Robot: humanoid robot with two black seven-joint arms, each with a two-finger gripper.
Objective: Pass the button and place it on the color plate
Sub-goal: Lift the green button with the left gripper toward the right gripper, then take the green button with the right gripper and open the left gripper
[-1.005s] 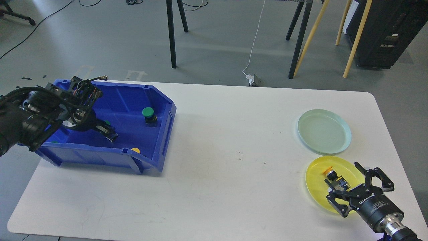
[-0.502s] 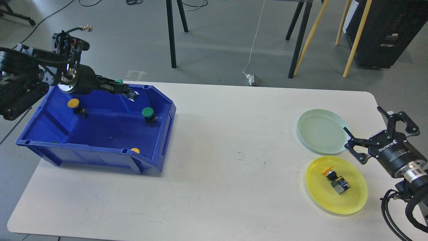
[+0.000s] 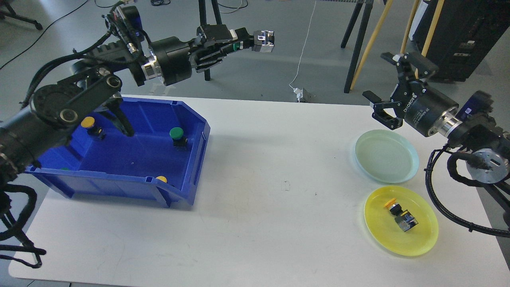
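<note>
- A white bench (image 3: 255, 223) stands on a grey floor crossed by cables and stand legs; a blue bin (image 3: 131, 159) sits at its left end and two plates lie near its right edge.
- The left hand (image 3: 249, 42) has come up out of the bin within the last second and now reaches out above the far edge of the bench, well clear of the surface.
- It is clamped on a green button (image 3: 263, 41), whose grey body sticks out past the fingertips toward the right.
- The right hand (image 3: 388, 89) has left the yellow plate (image 3: 422, 243) at the near right corner, risen, and now hangs over the far right part of the bench with its fingers spread wide and nothing between them.
- The two hands face each other but are well apart, so the pass has not happened yet.
- A yellow button (image 3: 400, 215) lies on its side in the yellow plate, which I take as one delivery done.
- The pale green plate (image 3: 386, 156), just behind the yellow one, is bare and looks like the place for the green button.
- In the bin remain another green button (image 3: 177, 135), a yellow-capped one (image 3: 88, 124) near the far left wall and a yellow cap (image 3: 161, 179) at the near wall.
</note>
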